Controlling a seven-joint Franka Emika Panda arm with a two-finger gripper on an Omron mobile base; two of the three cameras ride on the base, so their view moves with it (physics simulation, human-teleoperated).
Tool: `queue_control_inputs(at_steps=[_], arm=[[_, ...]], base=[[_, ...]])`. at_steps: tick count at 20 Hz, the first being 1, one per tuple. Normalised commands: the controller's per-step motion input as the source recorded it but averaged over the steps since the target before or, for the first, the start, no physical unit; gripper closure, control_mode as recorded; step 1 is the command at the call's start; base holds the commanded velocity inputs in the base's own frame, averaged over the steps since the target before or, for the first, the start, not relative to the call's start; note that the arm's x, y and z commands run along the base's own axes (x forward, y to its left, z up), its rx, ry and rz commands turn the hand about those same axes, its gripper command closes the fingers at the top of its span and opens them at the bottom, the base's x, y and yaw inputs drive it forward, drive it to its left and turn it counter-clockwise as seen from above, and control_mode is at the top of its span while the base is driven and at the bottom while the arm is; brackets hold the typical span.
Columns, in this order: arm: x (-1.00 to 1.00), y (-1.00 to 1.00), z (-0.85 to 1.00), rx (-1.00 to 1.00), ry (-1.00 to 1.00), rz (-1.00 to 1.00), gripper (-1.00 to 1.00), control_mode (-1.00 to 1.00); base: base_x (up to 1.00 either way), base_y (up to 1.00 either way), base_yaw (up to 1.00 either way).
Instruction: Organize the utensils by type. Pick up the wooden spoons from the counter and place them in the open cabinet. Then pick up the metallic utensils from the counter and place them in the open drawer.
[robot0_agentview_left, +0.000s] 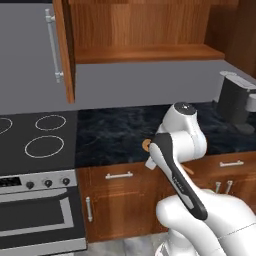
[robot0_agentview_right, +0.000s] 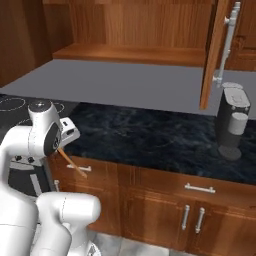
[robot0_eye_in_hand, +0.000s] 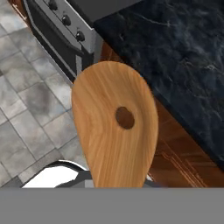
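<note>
Held closest to the lens, a pale wooden spoon with a round hole in its bowl (robot0_eye_in_hand: 114, 131) sat clamped in the white arm's two-finger gripper (robot0_agentview_right: 64, 143), above the dark marbled stone counter's (robot0_agentview_right: 150, 135) front edge (handle slanting down past the drawers), well below the open brown wooden cabinet (robot0_agentview_right: 135, 52).

Arm (robot0_agentview_left: 180, 150) hides most of the wooden spoon (robot0_agentview_left: 146, 145)
</note>
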Motion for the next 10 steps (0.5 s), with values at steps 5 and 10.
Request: queue_control_inputs(at_steps=[5,10], arm=[[0.00,0.00,0.00,0.00,0.00,0.00,1.00,1.00],[0.00,0.00,0.00,0.00,0.00,0.00,1.00,1.00]], base=[[0.76,-0.29,0.00],[0.64,-0.19,-0.01]])
